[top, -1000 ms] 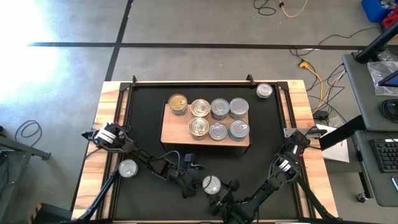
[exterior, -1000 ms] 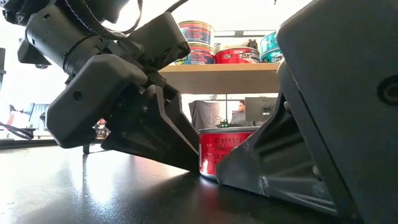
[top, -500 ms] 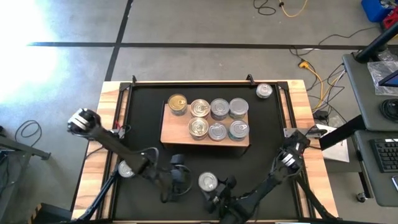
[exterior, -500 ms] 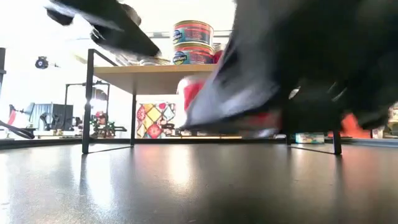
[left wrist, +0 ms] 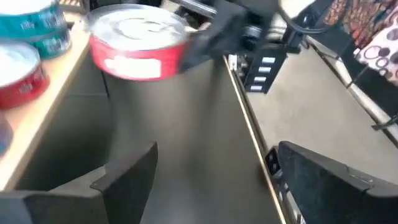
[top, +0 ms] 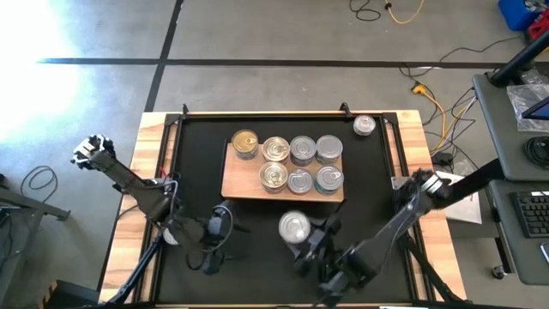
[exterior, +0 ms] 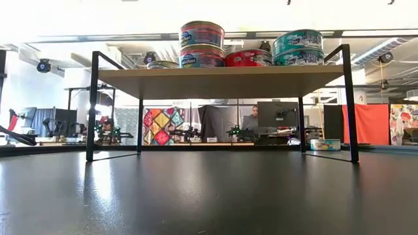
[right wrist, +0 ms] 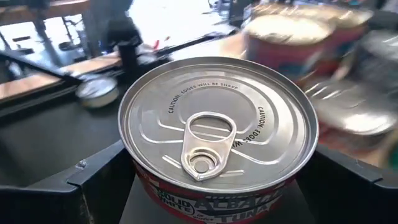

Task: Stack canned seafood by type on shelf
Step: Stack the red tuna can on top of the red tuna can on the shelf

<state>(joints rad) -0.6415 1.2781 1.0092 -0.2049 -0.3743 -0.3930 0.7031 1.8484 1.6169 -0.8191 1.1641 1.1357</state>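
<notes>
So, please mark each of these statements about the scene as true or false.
1. The right end effector holds a tin. True.
2. The shelf is bare. False: tins stand on it.
3. The held tin rests on the mat. False: it is lifted in front of the shelf.
4. The left end effector is open and holds nothing. True.
5. One lone tin sits on the mat at the far right corner. True.

the tin [right wrist: 217,134] has a shiny ribbed metal lid and a glossy red label. the shelf [top: 236,182] is pale matt wood, and the black mat [exterior: 209,196] has a dull sheen.
</notes>
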